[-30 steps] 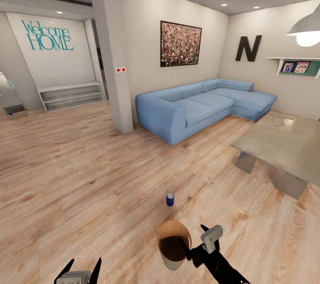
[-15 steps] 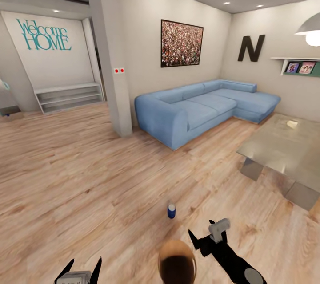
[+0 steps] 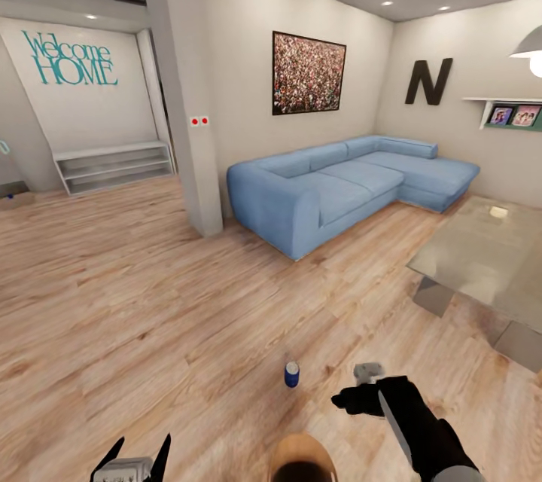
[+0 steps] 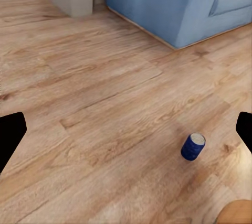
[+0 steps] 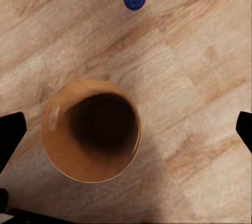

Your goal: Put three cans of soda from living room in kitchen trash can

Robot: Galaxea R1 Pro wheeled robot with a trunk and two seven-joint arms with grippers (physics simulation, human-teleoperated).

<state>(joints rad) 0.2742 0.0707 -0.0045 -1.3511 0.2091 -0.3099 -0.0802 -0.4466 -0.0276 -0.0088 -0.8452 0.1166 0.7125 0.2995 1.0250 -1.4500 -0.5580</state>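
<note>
blue can (image 3: 291, 373) upright on floor (image 3: 150, 301) near bin (image 5: 91, 129) | left gripper (image 3: 129, 461) wide, empty | right gripper (image 5: 126, 129) wide above bin

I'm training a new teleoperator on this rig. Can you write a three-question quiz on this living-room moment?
1. True or false: the blue soda can stands upright on the wood floor.
2. Multiple choice: the trash can is A) held in the right hand, B) standing free on the floor below it, C) on the glass coffee table.
3. Fill in: the can stands between the trash can and the light-blue ____.

Key: 1 true; 2 B; 3 sofa.
</note>
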